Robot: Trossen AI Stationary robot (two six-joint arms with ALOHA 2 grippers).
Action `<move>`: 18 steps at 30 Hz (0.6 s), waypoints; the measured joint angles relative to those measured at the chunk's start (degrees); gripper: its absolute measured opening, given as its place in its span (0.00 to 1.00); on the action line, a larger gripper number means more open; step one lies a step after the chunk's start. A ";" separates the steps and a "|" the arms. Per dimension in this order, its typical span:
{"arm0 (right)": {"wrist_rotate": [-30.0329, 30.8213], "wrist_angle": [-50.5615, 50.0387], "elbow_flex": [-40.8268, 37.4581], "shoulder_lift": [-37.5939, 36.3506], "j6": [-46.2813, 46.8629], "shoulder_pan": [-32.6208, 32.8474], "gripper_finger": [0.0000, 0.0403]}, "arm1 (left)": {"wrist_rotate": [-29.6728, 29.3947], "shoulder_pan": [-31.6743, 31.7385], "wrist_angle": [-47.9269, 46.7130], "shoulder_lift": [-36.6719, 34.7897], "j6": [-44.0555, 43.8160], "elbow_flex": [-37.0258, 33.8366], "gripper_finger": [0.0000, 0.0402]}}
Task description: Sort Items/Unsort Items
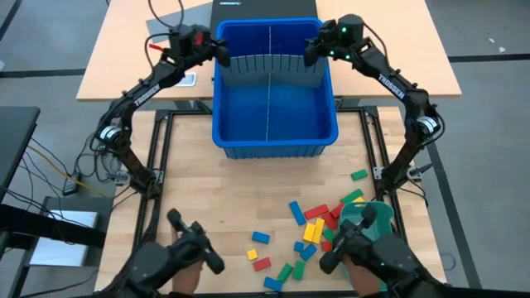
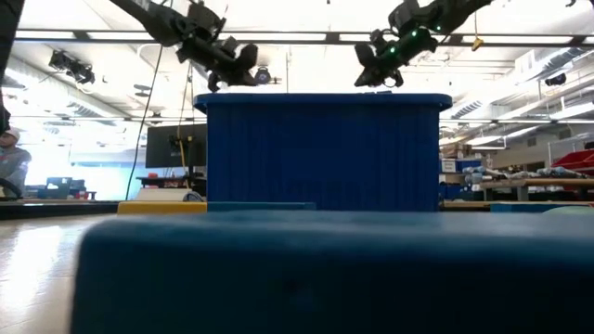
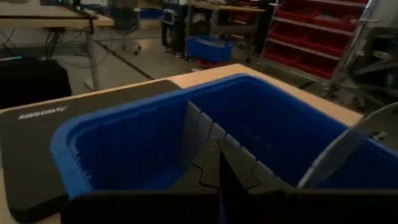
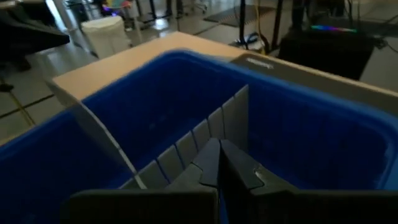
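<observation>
Blocks (image 1: 313,230): red, yellow, green and blue, loose on the wooden tabletop (image 1: 199,186) at the near right, well apart from the bin; one green block (image 1: 358,175) off by itself nearer the bin; a few strays toward the table's middle.
Green tray (image 1: 370,217): at the near right edge of the pile, touching or overlapping several blocks.
Blue bin (image 1: 274,141): at the far side of the table, empty of blocks as far as visible; a thin upright sheet (image 1: 271,74) splitting it front to back.
Grey slotted divider (image 1: 271,66): upright across the bin's far part, from side wall to side wall.
Left gripper (image 1: 217,51): above the bin's far left corner, fingers closed together on nothing, per the left wrist view.
Right gripper (image 1: 317,48): above the bin's far right corner, fingers likewise closed and empty.
Step in hand: moving both empty arms above the bin; no block handled yet.
Next move calls for: a long reach back to the blocks.
</observation>
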 joint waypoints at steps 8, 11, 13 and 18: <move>5.98 5.95 -6.51 0.00 -0.25 2.63 0.00 | -1.25 -2.15 -0.24 4.52 -0.18 0.09 0.00; 6.88 7.75 -8.35 -0.15 0.18 2.75 0.00 | -1.33 -2.13 0.27 5.58 -0.39 0.32 0.00; 6.77 8.69 -9.37 -0.37 0.60 2.72 0.00 | -1.25 -2.13 0.35 6.02 -0.72 0.34 0.00; 6.74 10.37 -10.83 -0.44 0.69 2.72 0.00 | -1.43 -2.11 0.35 6.23 -0.62 -0.67 0.00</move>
